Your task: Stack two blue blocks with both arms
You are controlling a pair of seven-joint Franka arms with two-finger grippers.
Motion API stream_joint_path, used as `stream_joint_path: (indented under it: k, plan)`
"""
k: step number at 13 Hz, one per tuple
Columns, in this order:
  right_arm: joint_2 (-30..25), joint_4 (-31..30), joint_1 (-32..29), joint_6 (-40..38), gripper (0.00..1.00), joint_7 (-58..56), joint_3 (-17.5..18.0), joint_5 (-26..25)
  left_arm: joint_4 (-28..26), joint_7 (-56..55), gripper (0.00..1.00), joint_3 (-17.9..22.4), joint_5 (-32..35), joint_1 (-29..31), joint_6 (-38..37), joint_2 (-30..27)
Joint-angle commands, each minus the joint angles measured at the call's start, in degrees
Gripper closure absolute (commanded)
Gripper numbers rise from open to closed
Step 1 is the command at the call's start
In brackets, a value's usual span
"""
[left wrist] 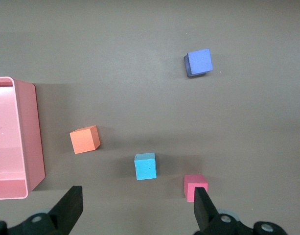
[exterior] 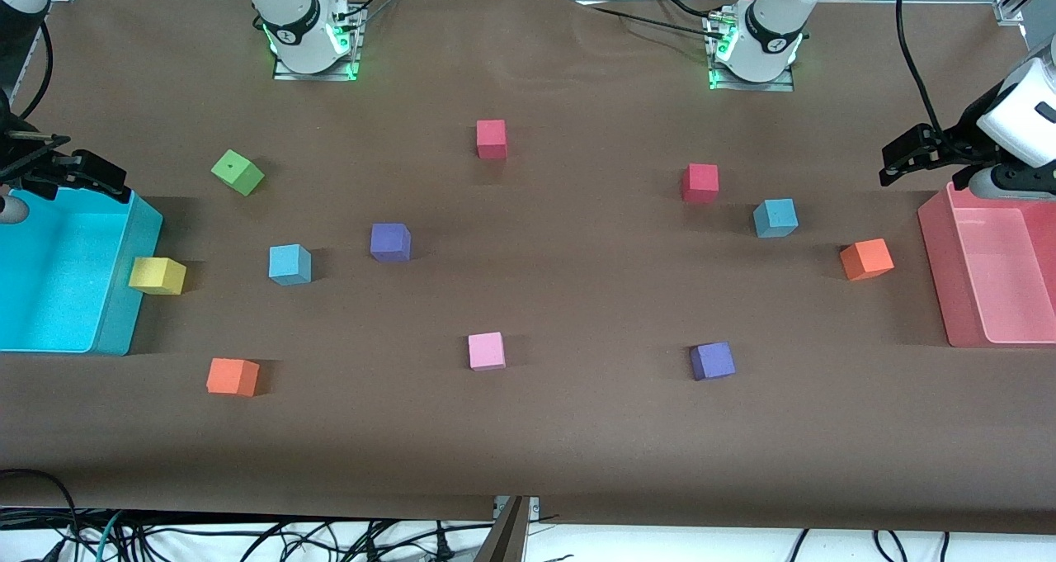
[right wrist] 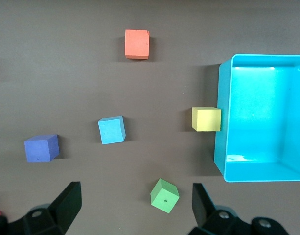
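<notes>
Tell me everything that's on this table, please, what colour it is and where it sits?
Blue blocks: two, sky blue; one toward the right arm's end, one toward the left arm's end.
Purple blocks: two; one beside the first blue block, one nearer the front camera.
Red blocks: two; one mid-table near the bases, one beside the second blue block.
Orange blocks: two; one near the front camera, one by the pink bin.
Green block: one.
Yellow block: one, against the cyan bin.
Pink block: one, mid-table.
Cyan bin: one, right arm's end.
Pink bin: one, left arm's end.
Right gripper: open, over the cyan bin.
Left gripper: open, by the pink bin.
</notes>
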Motion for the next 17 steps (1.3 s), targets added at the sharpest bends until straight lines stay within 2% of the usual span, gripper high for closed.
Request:
stream_joint_path:
  k: [1,17]
  plan:
    - [-1.42,-1.45,-0.12,0.13,0.00,-0.07,0.36,-0.34,1.08,-0.48,0.00,-0.47,1.35,0.20,-1.31,-0.16]
    - [-1.42,-1.45,-0.12,-0.04,0.00,-0.07,0.36,-0.34,1.08,-0.48,0.00,-0.38,1.26,0.99,-1.31,-0.07]
